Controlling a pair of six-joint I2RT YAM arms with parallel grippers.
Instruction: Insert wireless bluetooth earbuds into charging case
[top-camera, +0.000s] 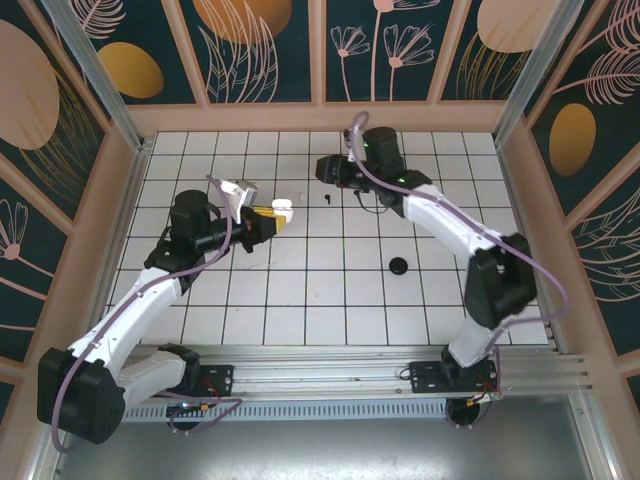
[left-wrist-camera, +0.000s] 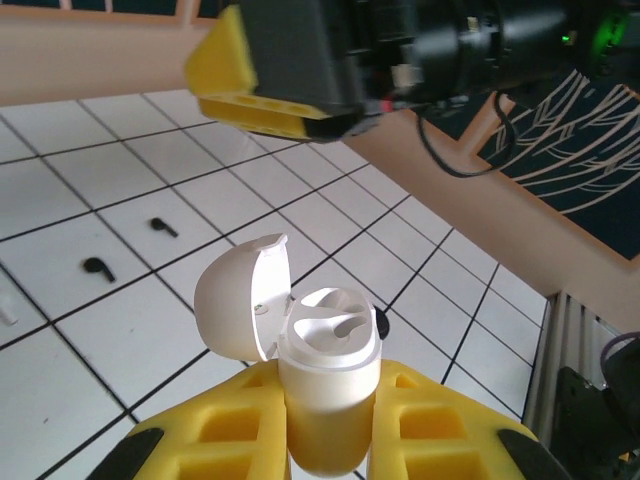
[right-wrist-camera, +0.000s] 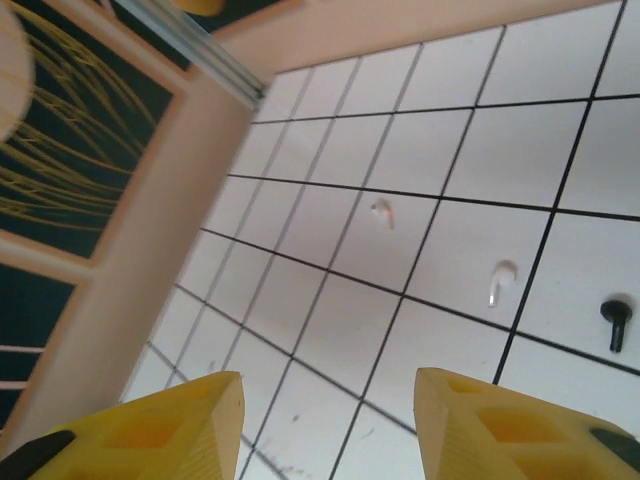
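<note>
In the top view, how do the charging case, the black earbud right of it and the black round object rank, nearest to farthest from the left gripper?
1. charging case: held in the left gripper, lid open.
2. black earbud: lying a little to the gripper's right.
3. black round object: much farther right, toward the near edge.

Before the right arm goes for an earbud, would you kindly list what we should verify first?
1. Lid of the white plastic charging case open: ok.
2. The left gripper shut on the case: ok.
3. Case sockets free of buds: ok, as far as the left wrist view shows.
4. The right gripper open and empty: ok.
5. Two tiny black earbuds lying loose on the white tiled table, nothing on top of them: ok.
6. The right gripper centred over an earbud: not ok; the earbud in its wrist view sits far off to the right.
</note>
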